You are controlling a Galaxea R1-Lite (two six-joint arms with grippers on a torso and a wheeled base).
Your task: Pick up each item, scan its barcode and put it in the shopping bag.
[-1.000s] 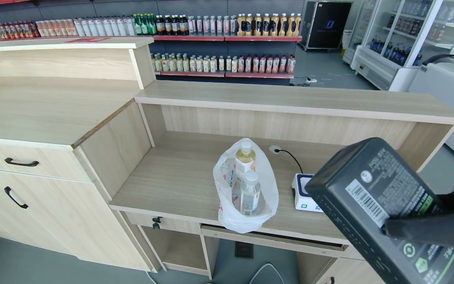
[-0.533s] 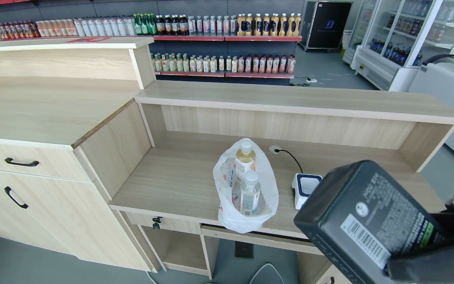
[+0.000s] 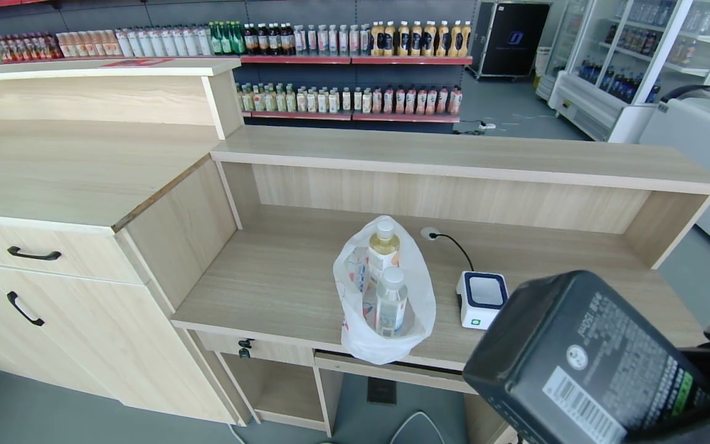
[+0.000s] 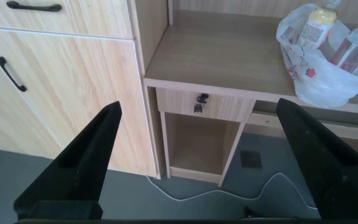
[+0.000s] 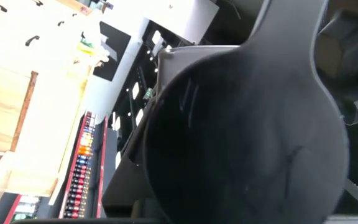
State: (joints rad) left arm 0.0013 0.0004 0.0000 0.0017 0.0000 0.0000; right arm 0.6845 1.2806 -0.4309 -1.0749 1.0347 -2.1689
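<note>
Black box (image 3: 583, 364) has dropped lower, uncovering the scanner (image 3: 482, 299).

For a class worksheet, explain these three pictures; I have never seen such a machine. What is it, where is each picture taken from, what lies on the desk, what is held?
It is a two-armed robot at a shop checkout. The wide picture comes from its head camera, the other two from its wrists. On the wooden desk stand a white shopping bag with two bottles inside and, beside it, a small barcode scanner. The right claw holds a black box, barcode showing. The left claw is open and empty.
</note>
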